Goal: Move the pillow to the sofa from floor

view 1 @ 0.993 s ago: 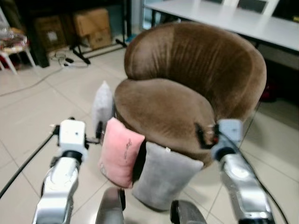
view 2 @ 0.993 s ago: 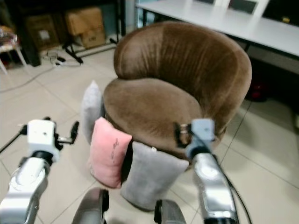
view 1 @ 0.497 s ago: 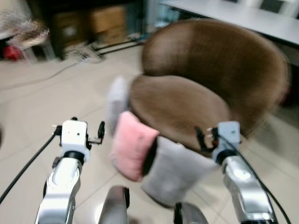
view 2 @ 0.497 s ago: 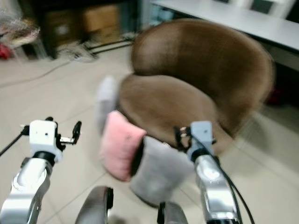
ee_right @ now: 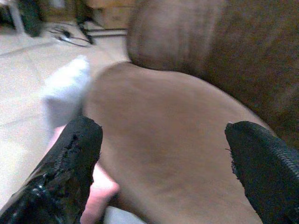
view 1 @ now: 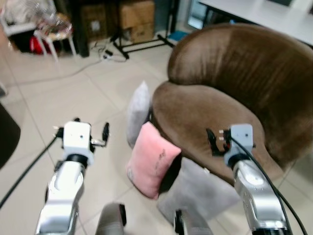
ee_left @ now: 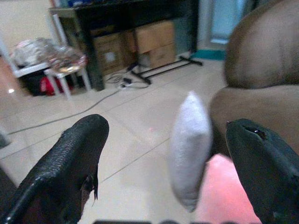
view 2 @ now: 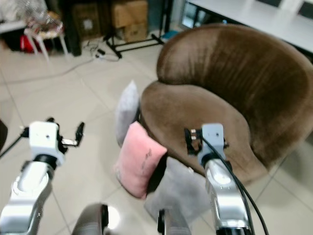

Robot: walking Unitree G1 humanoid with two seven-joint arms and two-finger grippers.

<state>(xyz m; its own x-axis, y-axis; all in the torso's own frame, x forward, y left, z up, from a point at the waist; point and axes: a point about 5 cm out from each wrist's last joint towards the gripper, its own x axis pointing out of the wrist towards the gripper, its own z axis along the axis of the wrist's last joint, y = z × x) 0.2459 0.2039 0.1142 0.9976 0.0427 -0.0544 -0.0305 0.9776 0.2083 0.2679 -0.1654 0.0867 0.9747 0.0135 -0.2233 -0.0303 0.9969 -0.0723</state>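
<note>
Three pillows (view 1: 151,159) are leaning on the floor at the brown sofa's (view 1: 230,93) seven o'clock as our view is swinging leftward, left gripper (ee_left: 163,154) and right gripper (ee_right: 163,163) both gaping, empty, approach unfinished.

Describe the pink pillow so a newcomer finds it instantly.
Start at the big brown round sofa. On the tiled floor against its front edge stand three pillows; the pink pillow is the middle one, leaning on the seat. Its neighbours, the upright pillow and the low pillow, are both grey.
</note>
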